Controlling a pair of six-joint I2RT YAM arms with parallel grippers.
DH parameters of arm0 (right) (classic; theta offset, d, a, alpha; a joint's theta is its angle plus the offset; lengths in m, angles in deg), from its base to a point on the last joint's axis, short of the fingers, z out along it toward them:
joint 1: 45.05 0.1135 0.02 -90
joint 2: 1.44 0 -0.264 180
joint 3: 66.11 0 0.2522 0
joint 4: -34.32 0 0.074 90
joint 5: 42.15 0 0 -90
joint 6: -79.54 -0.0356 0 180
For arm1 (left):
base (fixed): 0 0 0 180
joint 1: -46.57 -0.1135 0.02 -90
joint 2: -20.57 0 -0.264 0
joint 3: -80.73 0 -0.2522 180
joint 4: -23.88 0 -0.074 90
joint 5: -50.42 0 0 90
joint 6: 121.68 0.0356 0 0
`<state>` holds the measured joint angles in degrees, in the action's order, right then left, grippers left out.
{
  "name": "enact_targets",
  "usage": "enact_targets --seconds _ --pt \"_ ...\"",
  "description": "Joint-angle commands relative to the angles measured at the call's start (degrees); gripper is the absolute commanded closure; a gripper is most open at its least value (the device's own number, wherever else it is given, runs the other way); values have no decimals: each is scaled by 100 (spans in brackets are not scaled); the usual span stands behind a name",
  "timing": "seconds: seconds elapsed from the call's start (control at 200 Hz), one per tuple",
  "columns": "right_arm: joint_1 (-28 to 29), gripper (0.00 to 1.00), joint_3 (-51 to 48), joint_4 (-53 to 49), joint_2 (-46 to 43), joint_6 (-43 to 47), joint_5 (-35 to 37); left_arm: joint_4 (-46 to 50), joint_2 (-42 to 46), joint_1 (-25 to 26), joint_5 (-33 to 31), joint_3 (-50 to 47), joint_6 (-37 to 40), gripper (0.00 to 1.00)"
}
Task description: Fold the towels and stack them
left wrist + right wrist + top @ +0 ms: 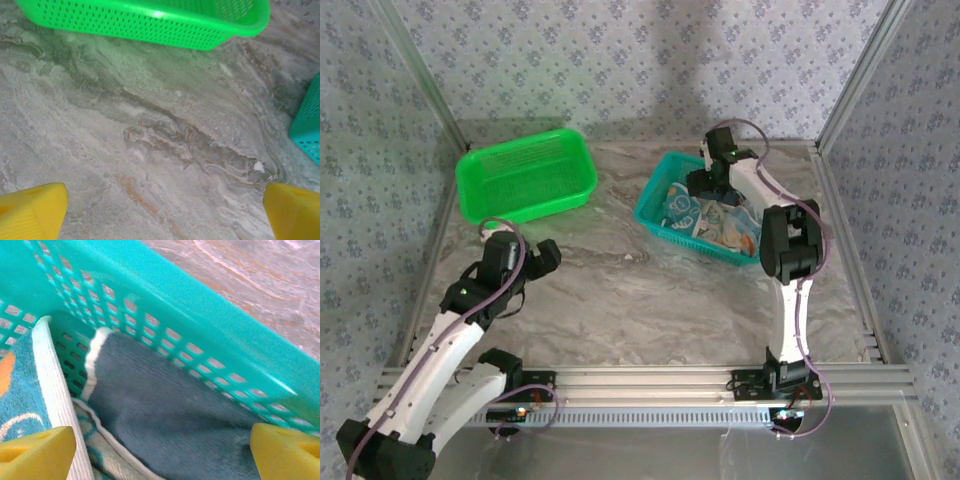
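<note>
Right claw [160, 456] hangs inside the teal basket [165, 310] with its yellow fingertips [35, 455] spread wide and nothing gripped between them. Directly under the gap lies the dark slate-blue towel [165, 410], its white-edged border curling up against the basket's mesh wall. Whether the tips touch the cloth cannot be told. Just left of that towel, under the left fingertip, is a teal towel [22, 385] with a broad white hem and an orange and white print.

From the overhead camera the right claw [712, 190] sits over the far end of the towels [715, 222], which lie crumpled together in the teal basket [690, 243]. All of them are inside it, unfolded, none on the tabletop. The basket stands on the right half of the marble table [620, 290], set at an angle.

A green basket [525, 175] stands at the far left, well apart from the teal one.

Left claw [542, 258] hovers over bare table on the near left, well away from the towels. Its wrist camera shows the left claw [160, 215] with both yellow fingertips [30, 210] far apart and nothing held, marble below, the green basket [150, 20] beyond it and a corner of the teal basket [310, 125] at the right.
</note>
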<state>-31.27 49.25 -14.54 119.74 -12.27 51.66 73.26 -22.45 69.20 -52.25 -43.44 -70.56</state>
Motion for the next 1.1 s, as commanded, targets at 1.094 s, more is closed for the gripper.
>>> enact_targets --seconds 1.094 --pt "-1745 30 -892 -117 256 -2154 -346 -21 -90 72 34 78 -7 0"
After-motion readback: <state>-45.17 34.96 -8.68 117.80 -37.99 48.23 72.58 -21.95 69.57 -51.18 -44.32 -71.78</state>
